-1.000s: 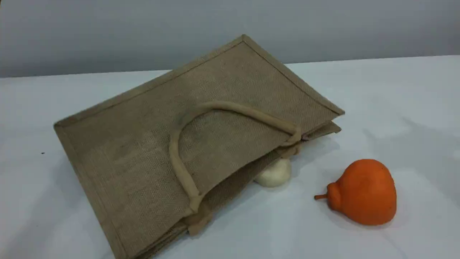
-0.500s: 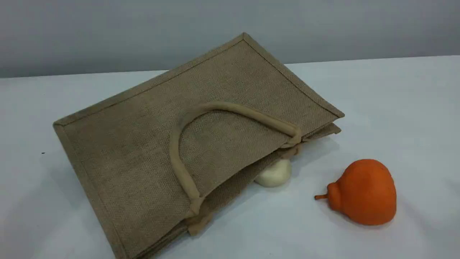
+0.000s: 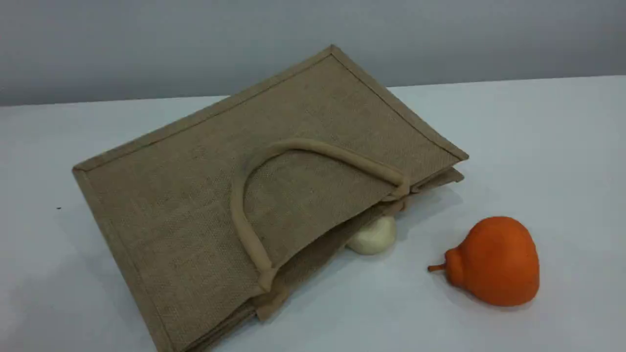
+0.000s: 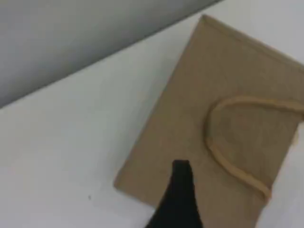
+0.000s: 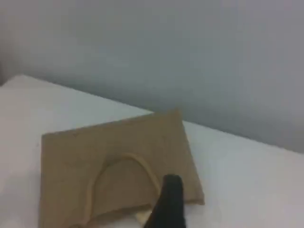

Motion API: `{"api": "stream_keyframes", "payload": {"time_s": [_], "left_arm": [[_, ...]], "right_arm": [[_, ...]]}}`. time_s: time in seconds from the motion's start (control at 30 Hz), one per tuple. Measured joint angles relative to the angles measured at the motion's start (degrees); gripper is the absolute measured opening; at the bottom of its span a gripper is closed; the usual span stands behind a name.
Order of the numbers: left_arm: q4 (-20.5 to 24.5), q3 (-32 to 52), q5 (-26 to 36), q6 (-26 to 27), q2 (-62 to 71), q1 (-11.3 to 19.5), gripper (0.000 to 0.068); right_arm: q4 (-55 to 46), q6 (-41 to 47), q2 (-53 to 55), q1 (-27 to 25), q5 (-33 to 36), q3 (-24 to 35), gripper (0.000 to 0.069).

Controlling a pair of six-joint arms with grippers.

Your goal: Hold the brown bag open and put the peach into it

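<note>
The brown bag [image 3: 195,195] lies flat on the white table, its mouth toward the front right, and the two sides gape only slightly. One beige handle [image 3: 313,145] rests folded back on its top side. The peach is not in view. Neither gripper shows in the scene view. Above the bag [image 4: 190,114], the left wrist view shows one dark fingertip [image 4: 180,180] with nothing on it. High over the table and in front of the bag [image 5: 95,152], the right wrist view likewise shows a single bare fingertip [image 5: 171,194].
A cream-white bun [image 3: 374,237] lies half tucked under the bag's mouth edge. An orange pear-shaped fruit [image 3: 494,261] with a stem lies on the table to the front right. A grey wall stands behind the table.
Faint shadows on the table's right side have faded. The bag's top side has settled a touch; the bun and the orange fruit have not moved.
</note>
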Motion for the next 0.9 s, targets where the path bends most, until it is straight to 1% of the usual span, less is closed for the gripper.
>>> {"api": "stream_keyframes", "payload": {"time_s": [0.07, 0.2, 0.33, 0.43, 0.63, 0.73, 0.8, 0.9], "left_arm": [[0.0, 4.7, 0.0, -0.2, -5.1, 0.0, 0.0587], [-0.4, 13.1, 0.0, -1.2, -15.7, 0.0, 0.0587], [-0.3, 21.2, 0.1, -1.1, -27.4, 0.0, 0.0587], [-0.1, 27.5, 0.1, -1.1, -37.1, 0.0, 0.0587], [-0.1, 39.5, 0.1, -1.1, -55.6, 0.0, 0.0587], [0.0, 45.3, 0.1, -1.3, -62.9, 0.0, 0.0587], [0.4, 49.5, 0.3, -1.8, -66.9, 0.0, 0.0587], [1.7, 54.7, 0.1, -4.1, -69.0, 0.0, 0.0587]], "right_arm": [[-0.3, 0.9, -2.9, 0.0, 1.7, 0.0, 0.0592], [-1.7, 2.9, -7.6, 0.0, 1.5, 0.4, 0.0592], [-1.4, 4.9, -12.5, 0.1, 1.5, 4.5, 0.0592], [-1.8, 4.9, -16.0, 0.1, 1.5, 9.2, 0.0592], [-8.7, 4.9, -20.7, 0.1, 1.3, 21.8, 0.0592], [-10.4, 4.8, -21.0, 0.1, -2.8, 28.3, 0.0592], [-10.4, 4.8, -21.0, 0.1, -4.2, 32.1, 0.0592], [-10.6, 4.8, -21.0, 0.1, -5.8, 36.8, 0.0592]]}}
